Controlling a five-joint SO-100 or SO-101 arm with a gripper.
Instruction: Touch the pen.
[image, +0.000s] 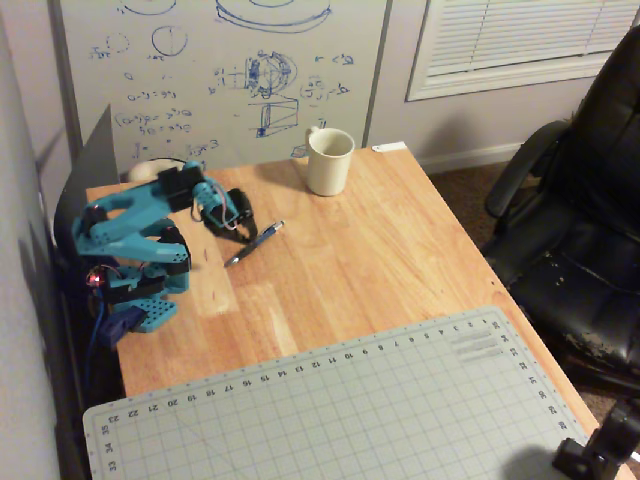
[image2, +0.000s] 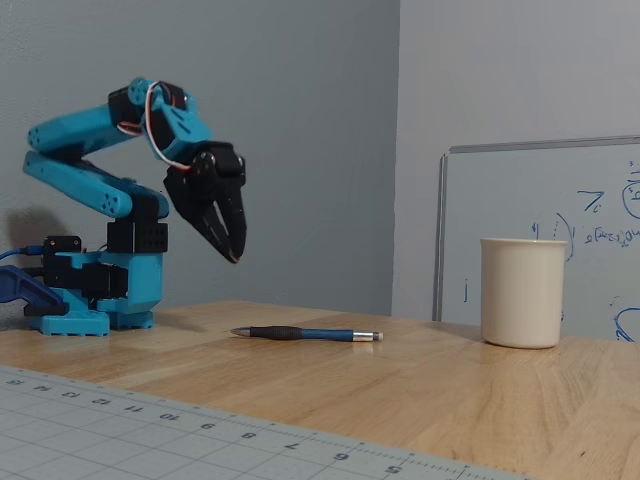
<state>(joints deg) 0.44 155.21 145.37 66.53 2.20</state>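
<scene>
From above, in the overhead view, blue marker sketches and formulas cover the whiteboard (image: 220, 75); none of it reads clearly. Numbers run along the edges of the grey cutting mat (image: 340, 410), among them 10 to 23. One pen (image: 254, 243) lies flat on the wooden table (image: 370, 270), slim and dark with a pale end pointing toward the single cream mug (image: 329, 161). It lies just beside the pincer (image: 240, 226), toward the mat, and I cannot tell from here whether they touch. One blue arm (image: 135, 225) stands at the table's left edge, one black chair (image: 575, 220) at right.

Side-on, in the fixed view, the pincer (image2: 237, 253) hangs in the air, its black fingers drawn nearly together and holding nothing. The pen (image2: 305, 334) rests on the table below it and slightly right, clearly apart, with a dark grip, blue barrel and silvery tip. The mug (image2: 522, 292) stands well right.
</scene>
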